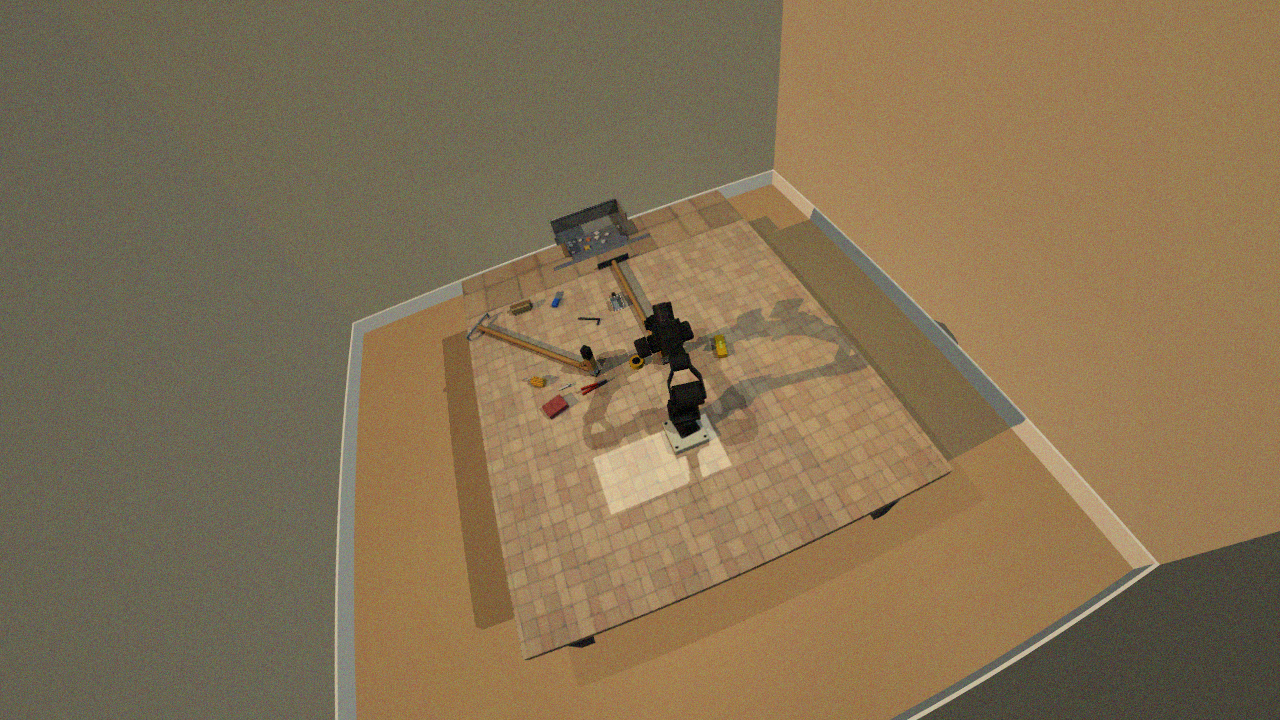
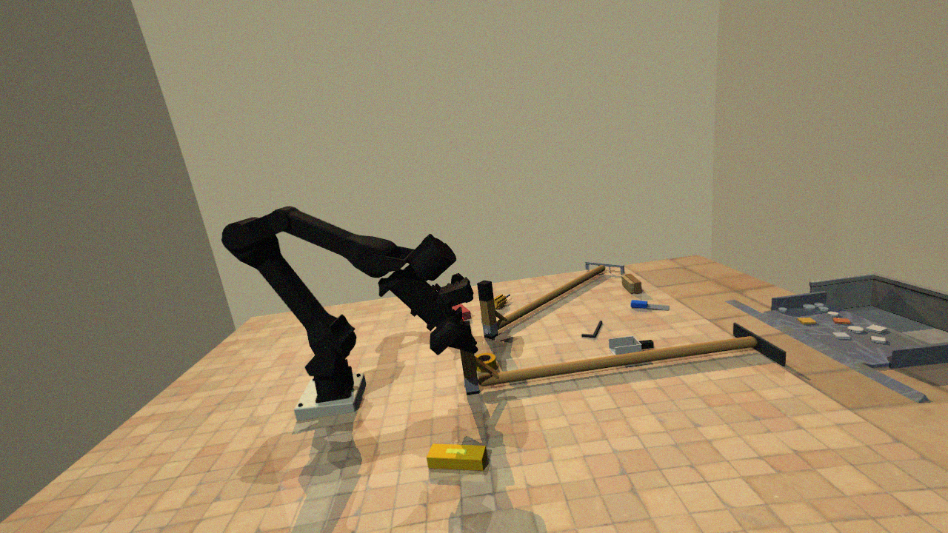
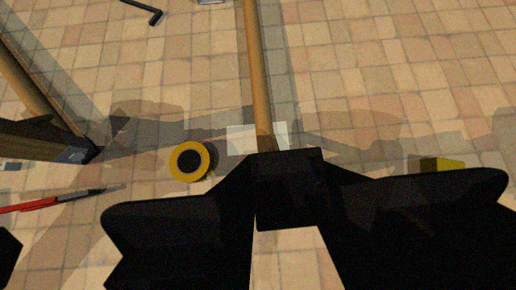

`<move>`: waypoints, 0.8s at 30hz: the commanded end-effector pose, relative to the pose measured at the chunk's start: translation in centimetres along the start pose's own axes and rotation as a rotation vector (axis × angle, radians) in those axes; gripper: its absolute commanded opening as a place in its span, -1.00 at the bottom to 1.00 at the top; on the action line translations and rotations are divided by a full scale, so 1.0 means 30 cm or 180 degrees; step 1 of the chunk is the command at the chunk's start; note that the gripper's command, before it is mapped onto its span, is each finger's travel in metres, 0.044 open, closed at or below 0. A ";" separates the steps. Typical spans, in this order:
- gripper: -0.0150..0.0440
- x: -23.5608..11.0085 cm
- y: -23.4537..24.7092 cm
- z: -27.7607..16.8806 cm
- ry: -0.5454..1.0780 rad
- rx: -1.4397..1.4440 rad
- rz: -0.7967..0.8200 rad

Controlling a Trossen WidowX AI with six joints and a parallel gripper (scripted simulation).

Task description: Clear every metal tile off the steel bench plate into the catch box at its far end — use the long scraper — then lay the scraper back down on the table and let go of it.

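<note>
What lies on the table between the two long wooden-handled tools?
A black L-shaped hex key lies between the scraper and the other tool, seen in the exterior view.
</note>
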State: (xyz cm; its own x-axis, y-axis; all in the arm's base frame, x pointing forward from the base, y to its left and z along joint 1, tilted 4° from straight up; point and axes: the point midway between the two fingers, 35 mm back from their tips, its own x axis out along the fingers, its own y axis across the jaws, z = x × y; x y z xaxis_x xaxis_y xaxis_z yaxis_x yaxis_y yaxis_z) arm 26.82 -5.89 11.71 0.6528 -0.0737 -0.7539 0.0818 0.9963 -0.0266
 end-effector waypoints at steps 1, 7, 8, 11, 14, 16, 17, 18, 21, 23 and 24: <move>-0.49 -0.005 -0.013 0.010 -0.0025 0.0004 -0.0017; -0.49 0.000 -0.015 0.019 -0.0026 0.0005 -0.0019; -0.49 0.000 -0.016 0.020 -0.0026 0.0005 -0.0019; -0.49 0.004 -0.017 0.029 -0.0027 0.0005 -0.0020; -0.49 0.010 -0.020 0.043 -0.0028 0.0006 -0.0021; -0.49 0.014 -0.021 0.052 -0.0028 0.0007 -0.0022; -0.49 0.016 -0.022 0.057 -0.0029 0.0007 -0.0022; -0.49 0.019 -0.023 0.061 -0.0029 0.0007 -0.0023; -0.49 0.025 -0.026 0.075 -0.0030 0.0008 -0.0024; -0.49 0.030 -0.027 0.084 -0.0031 0.0009 -0.0025; -0.49 0.033 -0.028 0.089 -0.0031 0.0009 -0.0025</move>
State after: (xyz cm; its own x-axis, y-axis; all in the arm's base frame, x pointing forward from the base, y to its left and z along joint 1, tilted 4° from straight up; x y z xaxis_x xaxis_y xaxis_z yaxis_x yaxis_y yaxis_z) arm 28.58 -6.66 11.94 0.6440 -0.0746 -0.7614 0.0834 0.9962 -0.0271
